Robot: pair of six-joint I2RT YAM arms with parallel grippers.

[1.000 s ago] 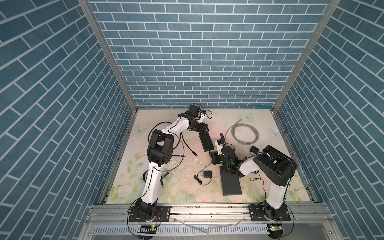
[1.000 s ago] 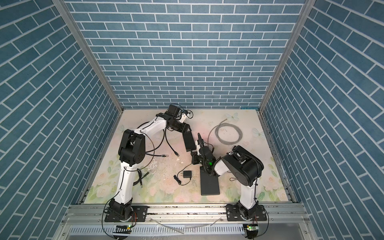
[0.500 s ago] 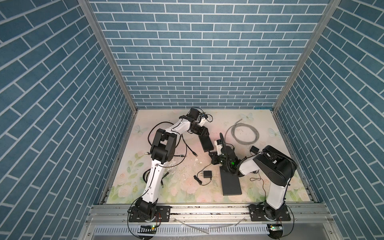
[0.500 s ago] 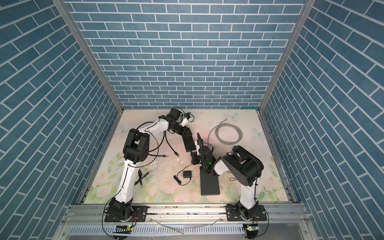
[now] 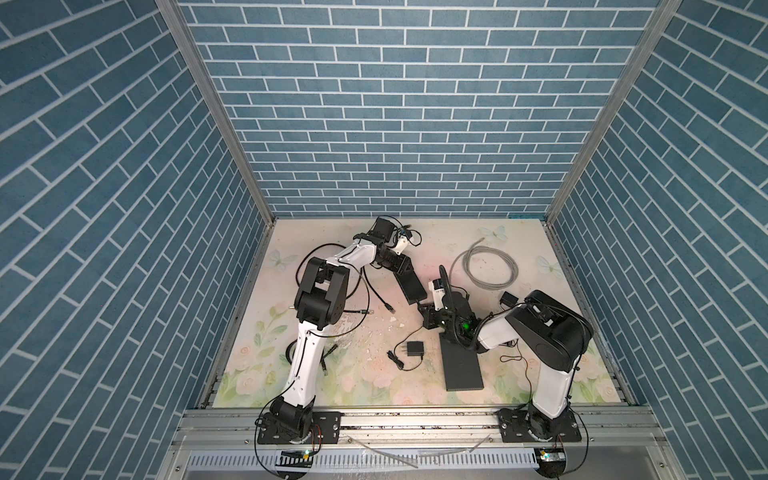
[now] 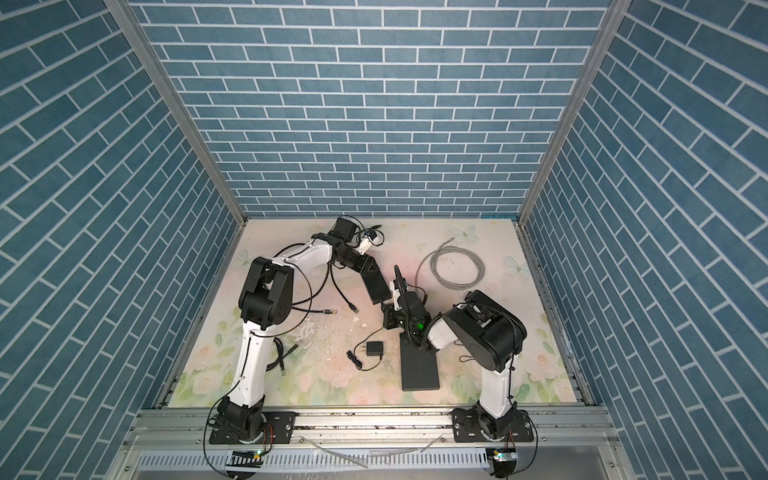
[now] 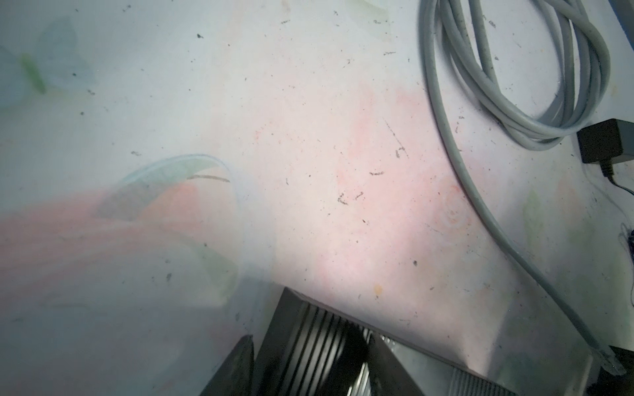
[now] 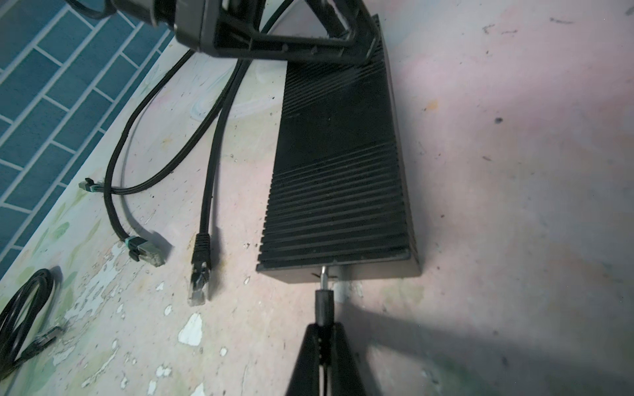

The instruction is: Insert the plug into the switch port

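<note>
1. The left gripper [image 7: 308, 339] has one jaw on each side of the far end of the switch [image 8: 339, 171]; whether they press it, I cannot tell.
2. The plug [image 8: 324, 301] points at the switch's near end, with its metal tip at the port [image 8: 323, 271].
3. The right gripper [image 8: 322, 331] has its jaws clamped on the plug's black body.

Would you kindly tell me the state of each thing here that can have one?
plug, tip at the port, metal showing, not seated.
switch, lying flat.
right hand, shut on the plug.
left hand, jaws astride the switch's end, grip unclear.
grey cable, coiled, unplugged.
</note>
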